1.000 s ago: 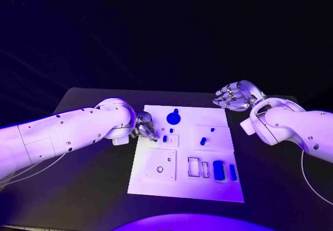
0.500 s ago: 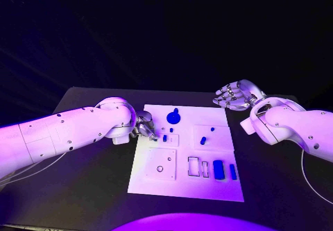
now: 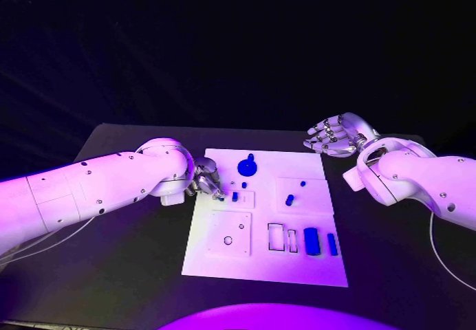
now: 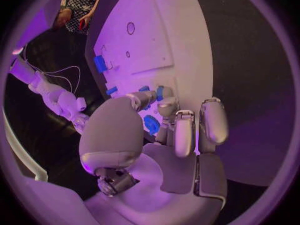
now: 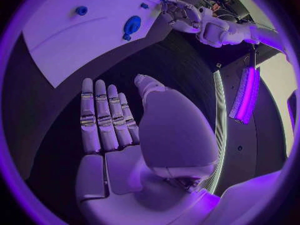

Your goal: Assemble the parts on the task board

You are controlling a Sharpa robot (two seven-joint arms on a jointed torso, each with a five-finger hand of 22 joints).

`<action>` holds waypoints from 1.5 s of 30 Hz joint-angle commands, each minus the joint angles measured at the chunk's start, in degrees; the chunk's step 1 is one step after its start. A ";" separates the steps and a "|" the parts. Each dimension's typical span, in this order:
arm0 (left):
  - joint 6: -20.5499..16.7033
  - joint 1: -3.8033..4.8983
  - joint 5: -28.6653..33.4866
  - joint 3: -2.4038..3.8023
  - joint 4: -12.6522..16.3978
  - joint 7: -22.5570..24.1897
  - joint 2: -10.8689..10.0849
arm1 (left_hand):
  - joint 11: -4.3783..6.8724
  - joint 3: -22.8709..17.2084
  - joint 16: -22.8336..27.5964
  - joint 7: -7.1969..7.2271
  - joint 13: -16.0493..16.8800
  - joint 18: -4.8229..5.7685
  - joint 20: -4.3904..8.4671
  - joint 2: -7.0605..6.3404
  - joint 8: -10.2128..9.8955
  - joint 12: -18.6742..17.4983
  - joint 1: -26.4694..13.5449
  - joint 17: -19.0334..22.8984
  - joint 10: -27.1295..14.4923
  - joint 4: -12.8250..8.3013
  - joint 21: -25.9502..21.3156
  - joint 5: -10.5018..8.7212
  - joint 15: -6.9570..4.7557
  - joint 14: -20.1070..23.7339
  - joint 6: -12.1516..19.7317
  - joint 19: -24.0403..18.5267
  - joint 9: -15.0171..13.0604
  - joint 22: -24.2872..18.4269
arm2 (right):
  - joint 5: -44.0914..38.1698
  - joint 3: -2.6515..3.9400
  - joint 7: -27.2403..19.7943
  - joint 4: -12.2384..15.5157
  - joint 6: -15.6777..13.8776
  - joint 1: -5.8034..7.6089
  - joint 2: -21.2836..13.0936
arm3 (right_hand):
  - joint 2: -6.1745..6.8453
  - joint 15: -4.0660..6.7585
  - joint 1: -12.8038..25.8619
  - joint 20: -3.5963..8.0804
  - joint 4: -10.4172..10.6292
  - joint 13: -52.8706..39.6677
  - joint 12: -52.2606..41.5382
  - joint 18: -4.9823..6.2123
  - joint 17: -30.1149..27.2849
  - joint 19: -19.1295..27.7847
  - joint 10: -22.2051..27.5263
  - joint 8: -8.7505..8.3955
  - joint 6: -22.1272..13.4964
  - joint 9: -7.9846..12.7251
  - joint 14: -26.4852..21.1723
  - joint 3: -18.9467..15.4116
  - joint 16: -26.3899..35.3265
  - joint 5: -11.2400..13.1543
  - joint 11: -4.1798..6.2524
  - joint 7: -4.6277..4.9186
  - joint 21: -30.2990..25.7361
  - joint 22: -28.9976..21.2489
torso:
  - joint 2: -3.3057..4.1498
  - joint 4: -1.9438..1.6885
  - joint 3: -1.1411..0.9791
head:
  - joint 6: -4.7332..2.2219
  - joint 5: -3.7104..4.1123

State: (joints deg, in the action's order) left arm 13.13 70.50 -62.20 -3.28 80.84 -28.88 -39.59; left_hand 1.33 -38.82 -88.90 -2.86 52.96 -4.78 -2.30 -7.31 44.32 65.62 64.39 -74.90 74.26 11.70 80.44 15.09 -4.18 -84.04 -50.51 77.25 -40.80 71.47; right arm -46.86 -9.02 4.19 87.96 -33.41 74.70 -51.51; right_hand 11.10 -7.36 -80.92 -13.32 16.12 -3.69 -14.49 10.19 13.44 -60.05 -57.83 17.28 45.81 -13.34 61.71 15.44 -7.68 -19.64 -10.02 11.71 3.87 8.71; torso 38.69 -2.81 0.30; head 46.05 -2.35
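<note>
My left hand (image 3: 206,180) works at the task board's (image 3: 263,265) nine o'clock edge, fingers (image 4: 185,133) drawn together on a small blue part (image 4: 160,92); whether it is truly pinched, I cannot tell. My right hand (image 3: 334,135) hangs off the board's one o'clock corner, fingers spread, holding nothing. I judge this the seating step: next I must line the part over its recess and press gently.

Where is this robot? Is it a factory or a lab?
Probably a robot test lab: a black table holds only a white task board with small blue parts, under coloured light in a dark room.
</note>
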 commanded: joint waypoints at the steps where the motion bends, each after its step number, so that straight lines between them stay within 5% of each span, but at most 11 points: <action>1: 0.30 -0.22 0.73 -0.21 0.08 0.05 0.39 | 0.03 -6.64 -0.22 0.25 0.23 0.52 -0.02 -0.03 0.27 0.32 -0.75 -13.29 0.69 -6.84 0.43 -0.29 -0.04 -5.45 -0.64 0.31 0.07 0.14 | -0.28 0.01 -0.50 0.07 0.68 -0.02 0.03 | 0.39 0.06 0.19 -0.12 0.10 0.07 0.28 0.34 -0.05 0.32 -0.26 -0.17 0.39 0.08 0.23 0.28 0.20 -0.34 0.04 2.04 -0.03 -0.05 | -0.06 -0.03 -0.01 | 0.05 -0.03; 45: 1.02 -0.22 0.02 -0.22 -0.51 -0.15 0.82 | 0.63 3.34 -0.48 1.04 1.31 0.67 0.53 -2.79 -0.63 0.86 -6.25 -13.82 1.65 -1.20 0.57 -0.23 -0.56 -5.60 -2.78 0.85 1.39 0.77 | -0.27 0.01 -0.63 -0.17 0.66 -0.03 0.18 | 0.45 0.05 0.29 -0.13 0.11 0.07 0.36 0.34 -0.16 0.32 -0.29 -0.21 0.41 0.13 0.27 0.29 0.28 -0.41 0.03 2.04 -0.02 -0.19 | -0.08 -0.01 0.01 | 0.30 0.14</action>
State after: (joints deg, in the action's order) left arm 13.15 70.45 -62.15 -3.36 80.33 -29.01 -38.90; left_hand 1.83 -35.80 -89.12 -1.63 54.22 -4.79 -1.94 -9.95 44.02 66.24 58.76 -74.90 75.58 10.53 80.67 15.10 -4.19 -84.03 -52.98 77.70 -39.47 72.17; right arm -46.83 -9.02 4.15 87.78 -33.40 74.69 -51.36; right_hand 11.10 -7.36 -80.92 -13.32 16.12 -3.69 -14.50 10.19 13.36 -60.05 -57.82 17.28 45.81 -13.27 61.71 15.44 -7.68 -19.86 -10.02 11.71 3.87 8.61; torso 38.62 -2.80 0.29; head 46.32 -2.23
